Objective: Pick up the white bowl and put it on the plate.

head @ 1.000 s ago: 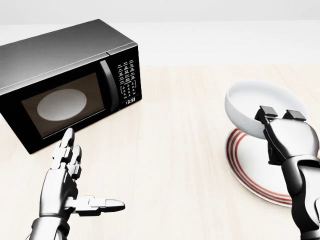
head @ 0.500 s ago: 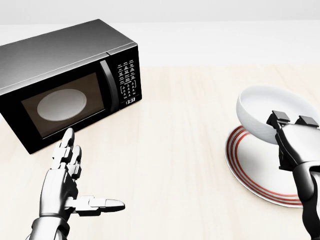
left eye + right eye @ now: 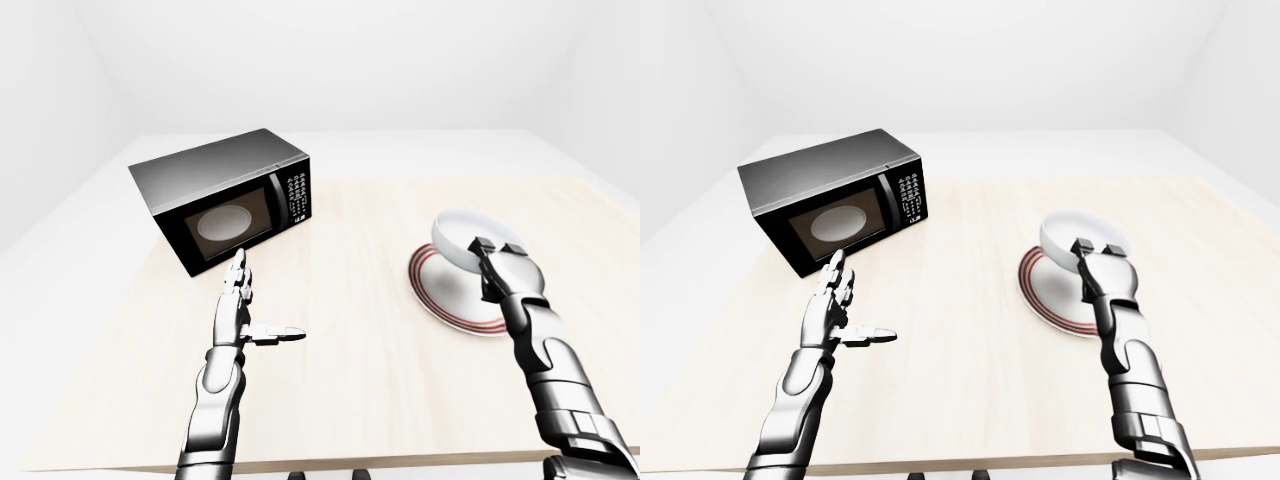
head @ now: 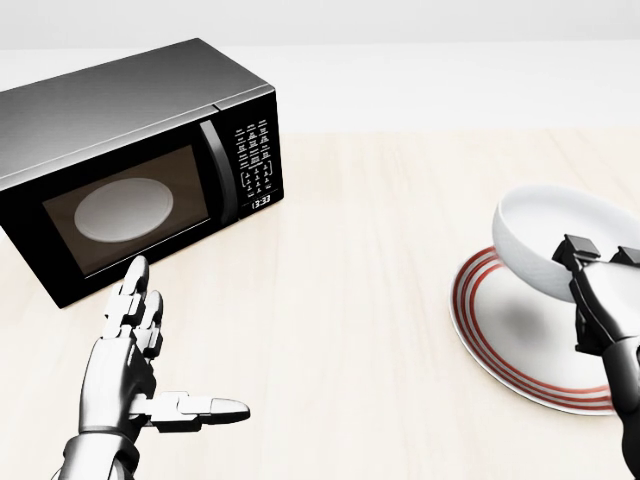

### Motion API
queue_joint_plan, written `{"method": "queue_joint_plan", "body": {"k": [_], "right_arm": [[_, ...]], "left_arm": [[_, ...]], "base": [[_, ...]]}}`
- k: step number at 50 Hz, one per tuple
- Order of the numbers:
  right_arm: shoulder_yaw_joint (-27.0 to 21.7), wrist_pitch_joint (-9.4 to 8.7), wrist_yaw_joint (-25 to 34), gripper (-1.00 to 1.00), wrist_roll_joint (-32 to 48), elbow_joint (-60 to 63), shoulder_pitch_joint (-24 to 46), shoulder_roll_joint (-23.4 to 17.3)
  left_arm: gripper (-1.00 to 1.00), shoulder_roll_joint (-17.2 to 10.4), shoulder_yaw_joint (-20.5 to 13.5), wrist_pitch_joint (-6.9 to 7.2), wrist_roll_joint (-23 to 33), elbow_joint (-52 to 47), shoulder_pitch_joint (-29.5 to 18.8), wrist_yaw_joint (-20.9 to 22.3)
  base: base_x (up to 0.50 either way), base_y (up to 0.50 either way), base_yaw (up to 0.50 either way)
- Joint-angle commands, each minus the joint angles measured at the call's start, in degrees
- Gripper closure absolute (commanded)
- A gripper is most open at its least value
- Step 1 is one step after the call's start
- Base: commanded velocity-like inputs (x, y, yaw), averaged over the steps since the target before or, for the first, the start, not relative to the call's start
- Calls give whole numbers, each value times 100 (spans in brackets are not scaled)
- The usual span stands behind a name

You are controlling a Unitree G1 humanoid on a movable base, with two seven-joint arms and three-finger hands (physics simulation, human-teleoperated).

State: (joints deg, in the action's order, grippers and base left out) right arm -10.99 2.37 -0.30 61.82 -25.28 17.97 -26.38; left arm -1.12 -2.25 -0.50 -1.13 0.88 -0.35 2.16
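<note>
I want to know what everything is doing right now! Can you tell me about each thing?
white bowl: tilted, held above the plate.
plate: flat on the table, nothing resting on it.
microwave: door closed, clock lit.
right hand: gripping the bowl's rim.
left hand: open, holding nothing.

A black microwave [image 4: 130, 160] blocks the table's [image 4: 360, 300] far left corner, its door shut. The middle of the table lies bare between the microwave and the red-rimmed plate [image 4: 520, 335] near the right edge. The left robot hand [image 4: 140, 370], fingers spread, hangs just beside the microwave's door. Above the plate, the white bowl [image 4: 560, 240] and right robot hand [image 4: 600, 290] fill the room.
</note>
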Motion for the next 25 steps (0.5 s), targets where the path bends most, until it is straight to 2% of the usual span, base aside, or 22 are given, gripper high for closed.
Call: {"method": "queue_joint_plan", "body": {"k": [1,25], "right_arm": [[-67,43,-280,100,-144,-260,53,-136],[25,61,-503,100,-218,-655,113,-179]], "left_arm": [[-100,0,0,0,1,0,0,-1],[-100,0,0,1,0,0,0,-2]], "base": [[0,0,0],[0,0,0]]}}
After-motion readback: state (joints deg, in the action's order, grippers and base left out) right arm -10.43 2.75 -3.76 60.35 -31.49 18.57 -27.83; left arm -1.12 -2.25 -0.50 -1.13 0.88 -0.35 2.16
